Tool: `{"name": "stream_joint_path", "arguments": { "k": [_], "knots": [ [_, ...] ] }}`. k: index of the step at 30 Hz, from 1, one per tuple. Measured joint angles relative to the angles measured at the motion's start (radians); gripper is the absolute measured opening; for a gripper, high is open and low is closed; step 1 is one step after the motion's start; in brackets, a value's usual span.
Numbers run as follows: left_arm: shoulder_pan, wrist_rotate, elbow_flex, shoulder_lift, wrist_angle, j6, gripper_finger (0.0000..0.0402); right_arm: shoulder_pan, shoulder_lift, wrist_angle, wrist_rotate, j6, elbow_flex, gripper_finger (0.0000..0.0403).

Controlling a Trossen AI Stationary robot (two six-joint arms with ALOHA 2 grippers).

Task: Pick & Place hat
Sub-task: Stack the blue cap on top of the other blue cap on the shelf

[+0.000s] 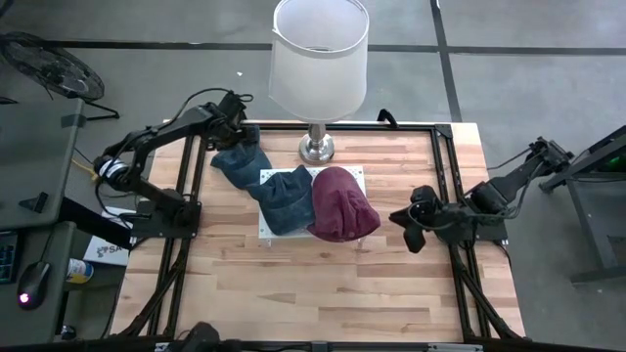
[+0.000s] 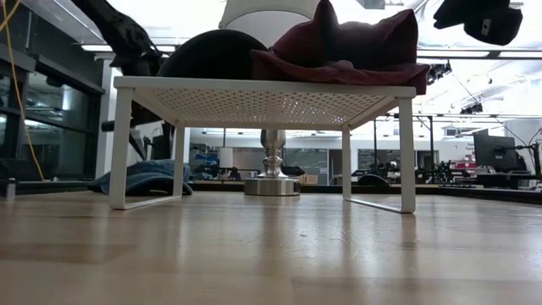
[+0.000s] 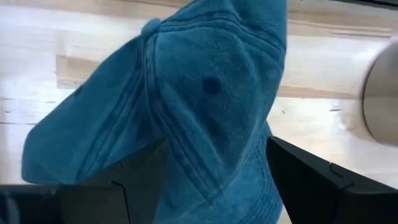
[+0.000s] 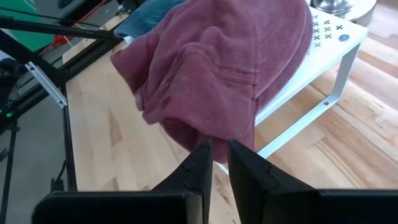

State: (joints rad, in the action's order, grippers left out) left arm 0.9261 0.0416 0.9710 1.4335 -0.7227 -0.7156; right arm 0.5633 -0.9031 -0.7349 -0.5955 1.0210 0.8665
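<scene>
Left hand point(image 1: 243, 137), at 11 o'clock on the surface point(image 1: 323, 284), spread over a blue hat point(image 3: 205, 118). Right hand point(image 1: 409, 227), at 3 o'clock, pressed together beside the maroon hat point(image 1: 340, 203) on the rack point(image 2: 254, 102).

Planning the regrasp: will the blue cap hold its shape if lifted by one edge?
Probably not. The blue cap already slumps on the table beside the white rack, so it likely droops. Its soft, creased fabric suggests it is light and not slippery.
</scene>
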Motion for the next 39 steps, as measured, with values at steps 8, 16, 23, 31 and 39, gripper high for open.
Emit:
{"name": "stream_joint_path", "arguments": {
  "k": [8, 16, 23, 31, 39],
  "knots": [
    [-0.003, -0.007, 0.000, 0.049, 0.002, -0.024, 0.0269, -0.022, 0.000, -0.001, 0.000, -0.005, 0.000, 0.0044],
    [-0.003, -0.056, 0.000, 0.091, 0.000, -0.055, 0.0269, -0.029, 0.000, -0.005, 0.001, -0.008, 0.000, 0.0044],
    [-0.003, -0.060, 0.001, 0.136, 0.011, -0.056, 0.0269, -0.029, 0.000, -0.009, 0.001, -0.008, 0.000, 0.0044],
    [-0.003, -0.062, 0.001, 0.211, 0.016, -0.049, 0.0269, -0.029, 0.000, -0.009, 0.004, -0.006, 0.000, 0.0044],
    [-0.003, -0.064, 0.005, 0.276, 0.019, -0.009, 0.0269, -0.029, 0.000, -0.008, 0.026, 0.018, 0.000, 0.0044]
  ]
}}
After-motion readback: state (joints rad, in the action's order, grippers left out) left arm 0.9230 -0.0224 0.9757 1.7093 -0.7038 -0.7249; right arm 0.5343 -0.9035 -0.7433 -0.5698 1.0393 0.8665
